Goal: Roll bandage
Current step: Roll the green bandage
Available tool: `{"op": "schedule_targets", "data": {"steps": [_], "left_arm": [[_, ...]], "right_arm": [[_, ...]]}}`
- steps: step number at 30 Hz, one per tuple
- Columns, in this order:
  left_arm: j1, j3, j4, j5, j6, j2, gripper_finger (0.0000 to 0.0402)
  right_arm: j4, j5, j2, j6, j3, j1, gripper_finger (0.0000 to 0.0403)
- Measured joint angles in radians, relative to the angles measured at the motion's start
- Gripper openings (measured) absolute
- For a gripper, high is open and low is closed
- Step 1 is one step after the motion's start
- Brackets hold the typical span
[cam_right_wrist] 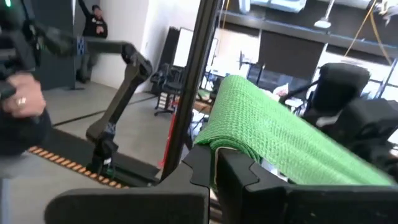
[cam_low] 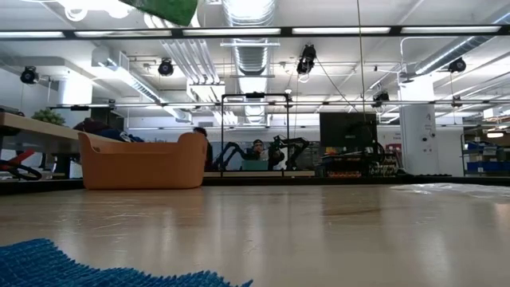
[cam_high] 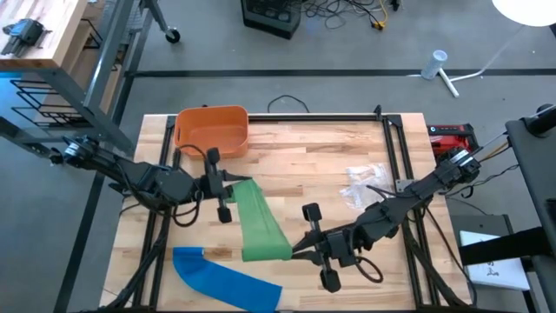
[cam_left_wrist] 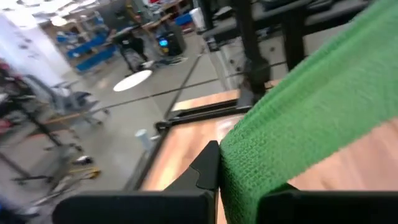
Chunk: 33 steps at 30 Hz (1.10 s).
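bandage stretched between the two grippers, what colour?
Green bandage, clearest in the high view.

left arm (cam_high: 130, 176): dark, jointed, black cables | right arm (cam_high: 408, 202): dark, jointed, cabled

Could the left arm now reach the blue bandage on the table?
Probably not: the left gripper is shut on the green bandage, held together with the right gripper. The blue bandage lies uncovered nearby.

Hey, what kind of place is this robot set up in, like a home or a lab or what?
Most likely a robotics lab or workshop. Exposed ceiling ducts run overhead, another robot arm stands on a black stand, and the wooden table sits in a black metal frame.
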Motion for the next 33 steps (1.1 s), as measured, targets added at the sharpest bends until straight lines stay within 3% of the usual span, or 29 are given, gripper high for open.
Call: {"op": "schedule_targets", "data": {"steps": [7, 12, 15, 19, 26, 33], "left_arm": [[0.000, -0.115, 0.196, 0.077, -0.006, 0.009, 0.0000], [0.000, -0.117, 0.247, 0.088, 0.008, 0.036, 0.0000], [-0.001, -0.117, 0.269, 0.144, 0.004, 0.043, 0.0000], [-0.011, -0.117, 0.268, 0.239, -0.023, 0.040, 0.0000], [-0.066, -0.117, 0.216, 0.250, -0.011, 0.009, 0.0005], [-0.092, -0.117, 0.116, 0.251, 0.011, -0.005, 0.0057]], "right_arm": [[0.067, 0.007, 0.000, -0.014, 0.000, -0.014, 0.0002], [0.075, 0.015, 0.000, -0.014, 0.000, -0.028, 0.0002], [0.076, 0.014, 0.000, -0.014, 0.000, -0.040, 0.0002], [0.076, 0.014, 0.000, -0.014, 0.000, -0.062, 0.0002], [0.069, 0.015, 0.000, -0.021, 0.001, -0.105, 0.0002], [0.009, 0.017, -0.002, -0.009, 0.002, -0.132, 0.0002]]}}
